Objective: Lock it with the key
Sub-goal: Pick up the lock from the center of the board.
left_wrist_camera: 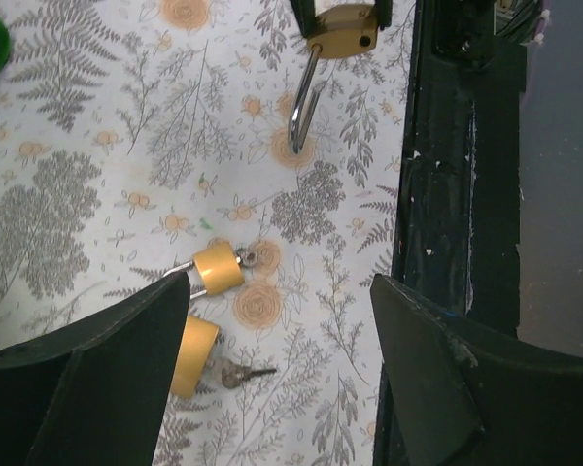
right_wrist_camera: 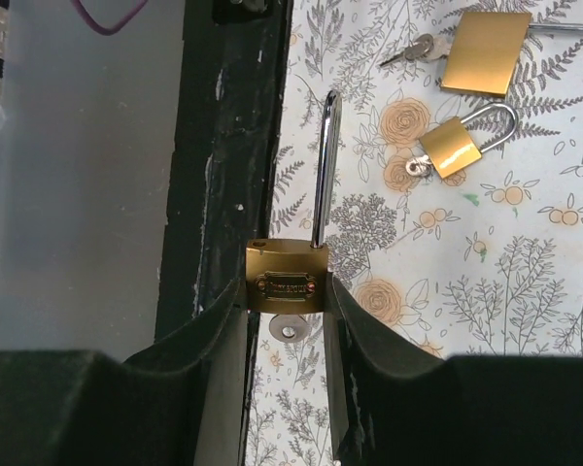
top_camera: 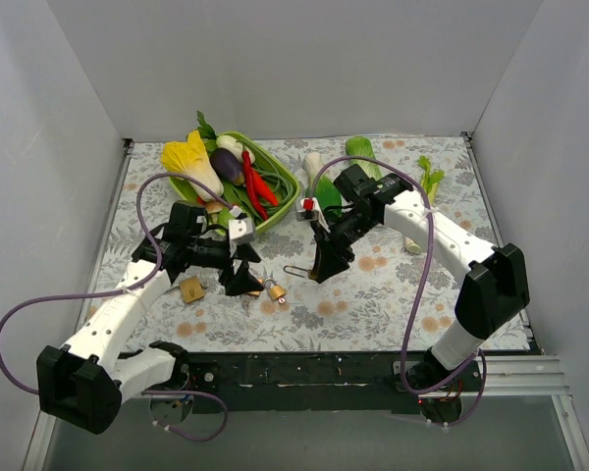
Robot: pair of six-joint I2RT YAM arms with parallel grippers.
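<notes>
My right gripper (right_wrist_camera: 287, 291) is shut on a brass padlock (right_wrist_camera: 287, 277). Its steel shackle (right_wrist_camera: 323, 165) stands swung open, and a round key head (right_wrist_camera: 290, 330) shows under the body. From above, that gripper (top_camera: 326, 263) hangs over the mat with the shackle (top_camera: 296, 272) pointing left. My left gripper (left_wrist_camera: 282, 379) is open above the mat with nothing between its fingers. Beside its left finger lie a small padlock (left_wrist_camera: 219, 269) and a larger padlock (left_wrist_camera: 194, 354) with a loose key (left_wrist_camera: 238, 372). The held padlock (left_wrist_camera: 342, 29) shows at the top of the left wrist view.
A green basket (top_camera: 293, 186) of vegetables stands behind the grippers, with more greens (top_camera: 427, 182) at the back right. The black front edge of the table (left_wrist_camera: 447, 194) runs close to the left gripper. White walls close in the sides and back.
</notes>
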